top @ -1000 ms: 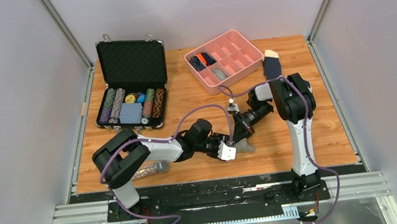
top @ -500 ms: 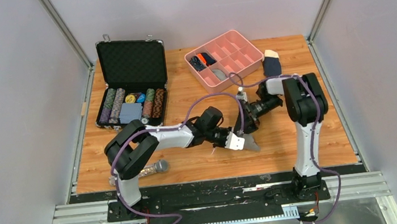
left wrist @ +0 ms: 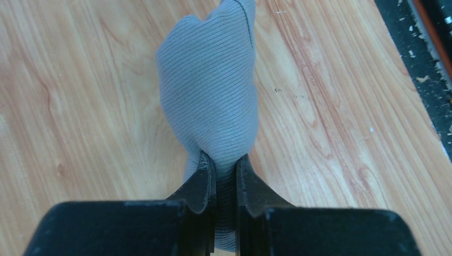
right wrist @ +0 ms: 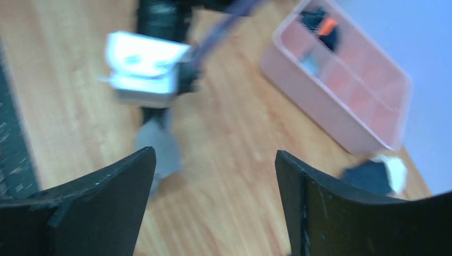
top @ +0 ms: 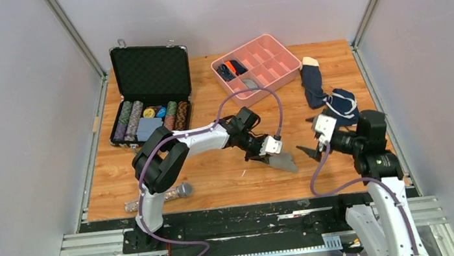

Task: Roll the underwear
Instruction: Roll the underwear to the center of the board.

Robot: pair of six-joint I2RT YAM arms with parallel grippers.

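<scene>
The underwear [left wrist: 213, 96] is a gray ribbed cloth bunched into a narrow bundle on the wooden table, seen in the top view as a small gray wedge [top: 285, 162]. My left gripper [left wrist: 225, 162] is shut on its near end, with cloth pinched between the two fingers [left wrist: 202, 181]; from above the left gripper [top: 268, 158] reaches in from the left. My right gripper [top: 307, 152] hangs open to the right of the cloth, apart from it. In the blurred right wrist view the right gripper [right wrist: 215, 154] holds nothing, and the underwear [right wrist: 160, 152] lies ahead on the left.
A pink divided tray [top: 285, 72] stands at the back centre. A long navy sock [top: 311, 82] and a navy garment with white trim [top: 342, 102] lie at the right. An open black chip case [top: 151, 91] sits back left. A microphone [top: 176, 191] lies near the front left edge.
My right gripper opened, left the cloth and swung back to the right. My left gripper shifted slightly and closed on the underwear.
</scene>
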